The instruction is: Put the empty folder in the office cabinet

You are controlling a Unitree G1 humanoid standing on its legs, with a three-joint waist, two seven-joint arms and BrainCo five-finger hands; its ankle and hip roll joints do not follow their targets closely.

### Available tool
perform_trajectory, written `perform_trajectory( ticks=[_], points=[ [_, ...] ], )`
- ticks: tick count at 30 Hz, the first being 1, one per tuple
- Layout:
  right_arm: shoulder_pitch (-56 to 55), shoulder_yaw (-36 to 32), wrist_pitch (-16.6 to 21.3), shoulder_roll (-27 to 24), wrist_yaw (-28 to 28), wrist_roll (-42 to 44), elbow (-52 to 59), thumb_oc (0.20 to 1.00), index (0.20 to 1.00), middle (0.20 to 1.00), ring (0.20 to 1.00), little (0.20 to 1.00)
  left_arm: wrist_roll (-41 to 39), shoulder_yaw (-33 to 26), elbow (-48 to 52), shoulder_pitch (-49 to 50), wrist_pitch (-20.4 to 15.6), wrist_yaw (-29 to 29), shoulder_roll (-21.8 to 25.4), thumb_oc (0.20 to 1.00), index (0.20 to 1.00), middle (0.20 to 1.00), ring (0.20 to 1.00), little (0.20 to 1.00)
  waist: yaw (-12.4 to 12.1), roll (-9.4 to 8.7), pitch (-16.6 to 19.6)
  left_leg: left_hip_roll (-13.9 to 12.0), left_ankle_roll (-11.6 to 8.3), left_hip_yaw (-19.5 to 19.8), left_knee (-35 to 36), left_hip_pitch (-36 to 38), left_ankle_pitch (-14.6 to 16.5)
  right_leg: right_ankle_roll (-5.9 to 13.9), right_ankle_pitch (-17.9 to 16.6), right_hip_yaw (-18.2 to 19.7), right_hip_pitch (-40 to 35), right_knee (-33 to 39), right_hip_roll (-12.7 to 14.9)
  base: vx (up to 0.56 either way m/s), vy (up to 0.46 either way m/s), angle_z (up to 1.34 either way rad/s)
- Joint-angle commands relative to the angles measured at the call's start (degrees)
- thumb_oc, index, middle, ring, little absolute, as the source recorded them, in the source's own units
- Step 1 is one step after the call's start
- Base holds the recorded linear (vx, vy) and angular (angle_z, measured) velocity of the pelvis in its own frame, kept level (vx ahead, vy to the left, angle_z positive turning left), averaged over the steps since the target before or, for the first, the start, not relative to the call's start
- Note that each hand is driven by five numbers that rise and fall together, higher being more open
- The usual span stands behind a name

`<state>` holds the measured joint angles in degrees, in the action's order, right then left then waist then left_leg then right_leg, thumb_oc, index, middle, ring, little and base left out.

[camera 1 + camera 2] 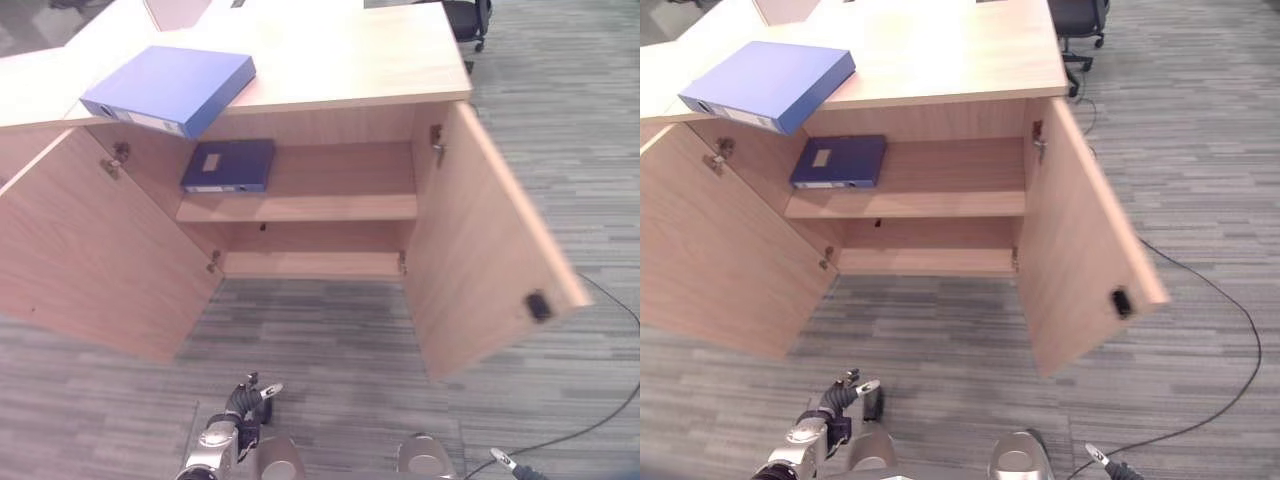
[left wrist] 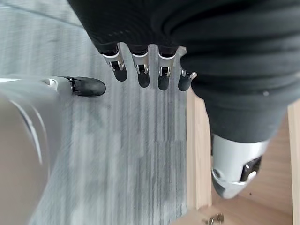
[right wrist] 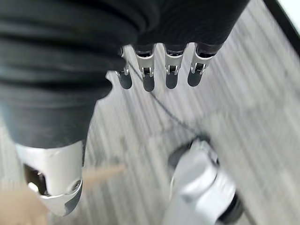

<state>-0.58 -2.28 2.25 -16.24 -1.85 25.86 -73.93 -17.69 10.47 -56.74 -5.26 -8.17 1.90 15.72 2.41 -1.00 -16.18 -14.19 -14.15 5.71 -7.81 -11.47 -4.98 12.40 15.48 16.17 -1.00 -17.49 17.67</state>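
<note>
The blue folder [image 1: 172, 88] is lying flat on the wooden surface [image 1: 340, 55] on top of the cabinet, its near corner jutting over the front edge, well apart from both robot hands. The left robot hand [image 2: 140, 70] is hanging low over the grey carpet [image 1: 330, 340] with its fingers [image 2: 163, 75] straight and relaxed, holding nothing. The right robot hand [image 3: 159, 70] is likewise hanging above the carpet, fingers [image 3: 148, 77] straight and apart from the thumb, empty. Farther out, the office cabinet [image 1: 310, 200] is standing with both doors swung wide: the left door [image 1: 90, 260] and the right door [image 1: 490, 250]. A darker blue folder [image 1: 229, 165] is lying flat on the left part of the upper shelf [image 1: 330, 205]. A black office chair [image 1: 468, 18] is standing on the carpet behind the cabinet.
</note>
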Motion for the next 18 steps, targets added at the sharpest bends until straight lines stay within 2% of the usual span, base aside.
perform_trajectory(
  ticks=[1,3,4,5,6,7,8,9,10,11,12,13,14,15,16,17,18],
  points=[
    [-2.80,-0.38,1.23,-6.03,-0.18,1.31,1.04,1.000,1.000,1.000,1.000,1.000,-2.00,-0.92,4.47,2.32,-3.08,0.14,-0.93,1.000,1.000,1.000,1.000,1.000,0.75,5.67,3.70,-12.54,1.49,-0.69,8.00,0.77,-7.72,-0.75,5.09,-3.77,-0.77,-4.86,-5.07,0.17,0.507,0.06],
    [-3.19,-1.33,1.00,-5.32,0.11,1.67,0.80,1.000,1.000,1.000,1.000,1.000,-1.79,-0.14,5.87,1.76,-3.02,-0.27,-0.50,1.000,1.000,1.000,1.000,1.000,0.49,4.91,4.63,-11.15,1.00,-1.72,6.44,0.05,-7.03,1.06,2.38,-4.58,-3.39,-1.18,-1.79,0.23,0.567,-0.01],
    [-3.58,-2.44,0.65,-4.21,0.37,2.04,0.77,1.000,1.000,1.000,1.000,1.000,-1.14,0.93,6.89,1.03,-2.82,-0.58,0.35,1.000,1.000,1.000,1.000,1.000,0.48,3.68,5.43,-8.64,0.62,-3.06,4.06,-0.57,-5.60,2.58,-2.63,-5.62,-4.56,1.03,1.03,0.22,0.477,0.05],
    [-3.62,-2.46,0.65,-4.13,0.36,2.03,0.79,1.000,1.000,1.000,1.000,1.000,-1.15,0.97,6.92,1.05,-2.80,-0.57,0.42,1.000,1.000,1.000,1.000,1.000,0.47,3.48,5.50,-8.42,0.71,-3.11,3.91,-0.64,-5.49,2.59,-2.76,-5.70,-4.70,1.33,1.27,0.21,0.547,0.23],
    [-3.09,-2.53,0.15,-2.77,0.85,1.86,1.25,1.000,1.000,1.000,1.000,1.000,-0.94,1.55,9.51,0.53,-2.39,-1.18,1.90,1.000,1.000,1.000,1.000,1.000,0.43,2.46,5.80,-6.81,1.23,-5.06,3.61,0.01,-3.36,2.60,-11.17,-6.33,-2.91,1.21,3.03,0.07,0.374,0.35],
    [-2.82,-2.23,0.13,-2.42,0.94,1.53,1.81,1.000,1.000,1.000,1.000,1.000,-1.25,1.71,11.19,0.49,-2.30,-1.34,2.60,1.000,1.000,1.000,1.000,1.000,-0.09,1.90,5.72,-6.14,1.67,-5.99,3.50,0.12,-2.57,2.60,-15.82,-7.27,-1.94,0.98,4.31,0.07,0.375,0.17],
    [-2.83,-2.23,0.12,-2.34,0.92,1.51,1.82,1.000,1.000,1.000,1.000,1.000,-1.26,1.71,11.29,0.53,-2.23,-1.35,2.69,1.000,1.000,1.000,1.000,1.000,-0.22,1.77,5.81,-6.07,1.75,-6.16,3.46,0.09,-2.53,2.60,-16.04,-7.16,-1.91,1.25,4.43,0.01,0.285,-0.09],
    [-2.28,-1.60,0.33,-1.82,0.82,0.95,2.53,1.000,1.000,1.000,1.000,1.000,-1.85,1.43,12.92,0.63,-2.21,-1.48,3.32,1.000,1.000,1.000,1.000,1.000,-1.00,1.50,5.58,-5.40,2.31,-7.43,3.36,0.57,-1.51,2.60,-20.01,-10.53,-0.49,0.55,6.37,0.00,0.417,-0.44],
    [-1.52,-0.68,0.49,-0.91,0.58,0.28,4.26,1.000,1.000,1.000,1.000,1.000,-2.41,1.03,15.24,1.33,-1.91,-1.68,5.04,1.000,1.000,1.000,1.000,1.000,-2.79,0.63,5.02,-4.27,3.49,-10.72,2.35,1.55,0.57,1.86,-24.76,-21.48,0.63,-0.35,10.44,-0.01,0.554,-0.69],
    [-1.22,-0.30,0.72,-0.47,0.40,0.06,4.95,1.000,1.000,1.000,1.000,1.000,-2.52,0.86,15.98,1.70,-1.73,-1.90,5.33,1.000,1.000,1.000,1.000,1.000,-3.36,0.64,5.02,-3.66,4.21,-11.92,1.91,1.85,1.37,1.35,-24.34,-26.37,0.24,-0.54,11.13,-0.01,0.581,-0.74],
    [-0.85,0.17,0.89,-0.12,0.41,0.00,5.44,1.000,1.000,1.000,1.000,1.000,-2.75,0.52,16.50,2.10,-1.49,-2.10,5.48,1.000,1.000,1.000,1.000,1.000,-3.63,0.73,4.92,-2.60,5.20,-12.66,1.91,2.25,1.95,0.95,-22.89,-28.42,0.37,-1.66,9.73,-0.01,0.312,-0.78],
    [-0.83,0.17,0.88,-0.11,0.40,0.00,5.44,1.000,1.000,1.000,1.000,1.000,-2.76,0.50,16.53,2.10,-1.46,-2.10,5.50,1.000,1.000,1.000,1.000,1.000,-3.62,0.76,5.05,-2.62,5.26,-12.65,1.95,2.04,1.80,0.91,-23.12,-28.45,0.49,-1.46,9.68,0.02,0.380,-0.61],
    [-0.42,1.06,1.00,0.21,0.62,0.01,6.24,1.000,1.000,1.000,1.000,1.000,-2.98,0.11,15.83,2.17,-1.29,-2.07,5.34,1.000,1.000,1.000,1.000,1.000,-3.53,0.83,4.76,-1.09,6.35,-13.09,2.65,3.13,2.22,-0.07,-20.45,-27.26,2.15,-3.43,5.76,0.04,0.346,-0.37],
    [-0.18,1.60,1.04,0.47,0.78,-0.09,6.79,1.000,1.000,1.000,1.000,1.000,-2.95,-0.16,15.45,2.14,-1.16,-2.04,4.99,1.000,1.000,1.000,1.000,1.000,-3.37,1.01,4.17,0.13,7.19,-13.13,3.19,4.06,2.61,-0.24,-18.00,-25.88,3.62,-4.61,2.61,0.08,0.533,-0.18],
    [0.35,2.68,1.35,0.81,0.85,0.58,6.97,1.000,1.000,1.000,1.000,1.000,-2.96,-0.54,14.38,1.69,-1.19,-2.01,4.33,1.000,1.000,1.000,1.000,1.000,-3.09,1.34,3.12,2.16,8.21,-13.39,4.24,5.79,3.18,-1.27,-12.79,-25.81,5.55,-3.39,-3.27,0.06,0.442,-0.19],
    [1.16,3.93,1.61,0.98,0.68,0.79,7.28,1.000,1.000,1.000,1.000,1.000,-2.68,-0.55,13.32,0.97,-1.10,-1.69,3.72,1.000,1.000,1.000,1.000,1.000,-2.76,1.07,2.21,4.20,8.91,-13.92,5.79,7.73,3.59,-2.88,-11.93,-28.19,8.26,1.37,-7.30,0.07,0.312,-0.19],
    [0.77,4.28,1.46,0.68,0.62,0.38,6.65,1.000,1.000,1.000,1.000,1.000,-0.70,-0.43,11.38,0.49,-0.25,-1.20,4.00,1.000,1.000,1.000,1.000,1.000,-2.77,0.59,1.97,4.92,8.95,-14.51,6.30,8.35,3.81,-3.26,-11.58,-30.32,7.32,4.98,-7.60,0.04,0.136,-0.13]
  ],
)
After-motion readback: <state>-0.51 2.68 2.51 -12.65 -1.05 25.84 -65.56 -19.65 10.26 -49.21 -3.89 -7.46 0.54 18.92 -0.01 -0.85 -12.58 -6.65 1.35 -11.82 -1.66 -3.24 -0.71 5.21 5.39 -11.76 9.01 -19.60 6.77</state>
